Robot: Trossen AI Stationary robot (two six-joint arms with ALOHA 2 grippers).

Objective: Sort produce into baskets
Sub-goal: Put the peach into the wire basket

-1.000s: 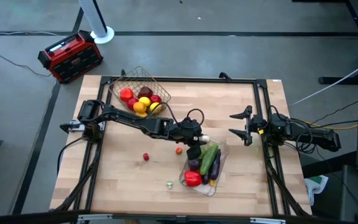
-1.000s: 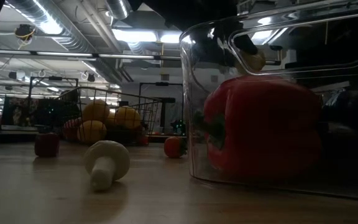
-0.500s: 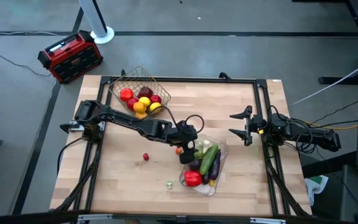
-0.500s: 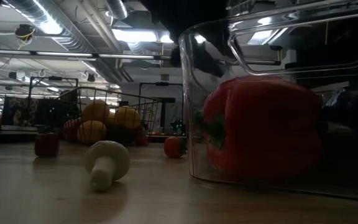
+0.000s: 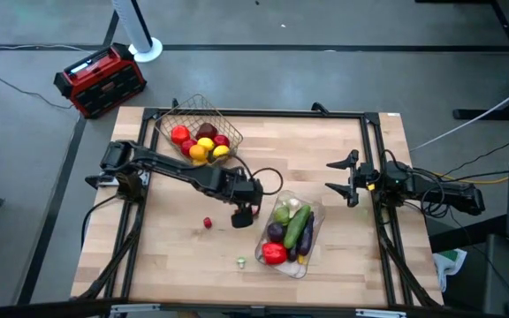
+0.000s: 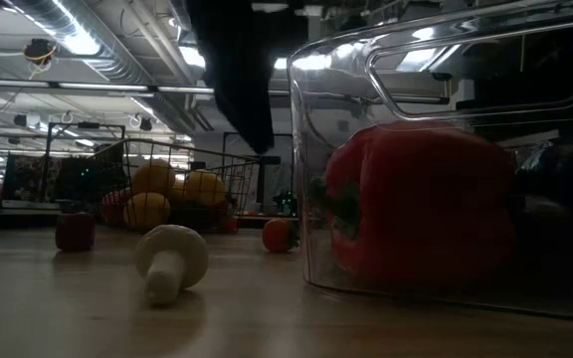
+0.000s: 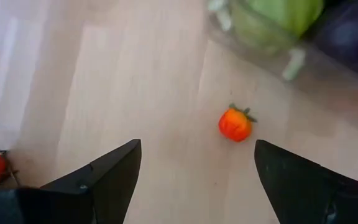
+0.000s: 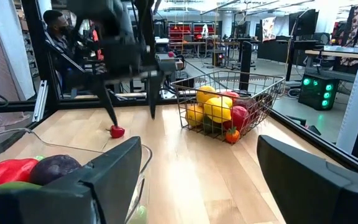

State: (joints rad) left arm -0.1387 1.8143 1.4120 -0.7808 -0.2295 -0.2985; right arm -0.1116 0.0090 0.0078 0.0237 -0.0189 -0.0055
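Produce, sorted lot, high view: red, yellow and dark round fruits fill the wire-mesh basket [image 5: 198, 131] near the table's [image 5: 343, 256] far left corner; cucumber [image 5: 296, 227], eggplant [image 5: 276, 233] and red pepper [image 5: 273, 253] lie in the clear plastic tray [image 5: 310, 265] toward the near edge, right of centre. Loose on the wood: a small red fruit [image 5: 208, 223] and a pale mushroom [image 5: 240, 261]. Left gripper [image 5: 244, 215] hangs just beside the tray, empty; right gripper [image 5: 336, 175] waits at the right edge, fingers spread.

Low view: mushroom [image 6: 170, 261] lies on its side; a small tomato [image 6: 280, 234] sits beside the tray wall.

Left wrist view: fingers [image 7: 104, 177] apart, orange-red tomato [image 7: 235, 124] on the table between them, untouched.

Right wrist view: basket [image 8: 224, 106] upright, fruit heaped inside.
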